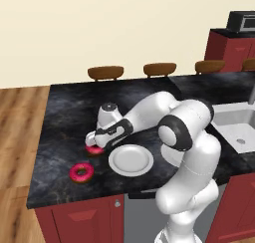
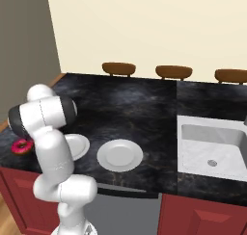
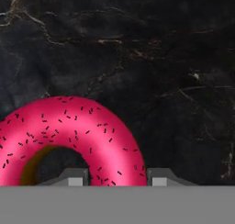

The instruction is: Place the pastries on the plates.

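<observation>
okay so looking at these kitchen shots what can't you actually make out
- Left base view: the gripper covers most of the donut under it.
- Hand view: that donut is cut off by the left edge and the bottom band, so fingertip contact is unclear.
- Right base view: the arm hides part of the left plate and of a donut at the counter's left end.

Donut (image 3: 69, 136) cut off by frame; second plate (image 2: 79, 145) half hidden.
</observation>
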Controlling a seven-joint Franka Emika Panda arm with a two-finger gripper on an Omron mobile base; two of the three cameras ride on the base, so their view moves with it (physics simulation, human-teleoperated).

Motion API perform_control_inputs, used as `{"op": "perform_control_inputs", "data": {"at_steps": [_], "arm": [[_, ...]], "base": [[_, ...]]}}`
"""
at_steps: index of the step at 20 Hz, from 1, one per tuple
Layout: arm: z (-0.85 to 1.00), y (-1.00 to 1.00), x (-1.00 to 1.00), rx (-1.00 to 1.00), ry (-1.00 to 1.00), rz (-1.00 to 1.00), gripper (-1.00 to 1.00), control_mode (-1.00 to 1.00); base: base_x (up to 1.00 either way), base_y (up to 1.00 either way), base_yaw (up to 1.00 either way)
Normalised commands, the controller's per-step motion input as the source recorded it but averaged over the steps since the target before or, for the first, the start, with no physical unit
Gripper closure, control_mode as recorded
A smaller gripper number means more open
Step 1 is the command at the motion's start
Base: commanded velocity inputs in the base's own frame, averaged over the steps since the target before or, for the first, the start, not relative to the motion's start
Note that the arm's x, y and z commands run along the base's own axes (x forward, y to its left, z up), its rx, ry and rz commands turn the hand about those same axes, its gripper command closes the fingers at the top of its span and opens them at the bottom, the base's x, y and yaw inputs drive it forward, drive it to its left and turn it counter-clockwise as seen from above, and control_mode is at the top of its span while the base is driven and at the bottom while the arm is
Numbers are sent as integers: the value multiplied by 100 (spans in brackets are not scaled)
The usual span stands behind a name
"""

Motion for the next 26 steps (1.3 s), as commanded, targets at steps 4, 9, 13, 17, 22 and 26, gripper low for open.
{"op": "perform_control_inputs", "data": {"at_steps": [4,9,13,17,22,26], "arm": [[66,-100,-42,6,-19,0,100,-100],[95,-92,-29,20,-9,0,100,-100],[5,-34,-81,-7,14,13,100,-100],[-29,-2,-13,-17,24,18,100,-100],[0,0,4,-1,1,2,100,-100],[-23,-33,4,-6,11,0,100,-100]], "base": [[0,0,0],[0,0,0],[0,0,0],[0,0,0],[0,0,0],[0,0,0]]}}
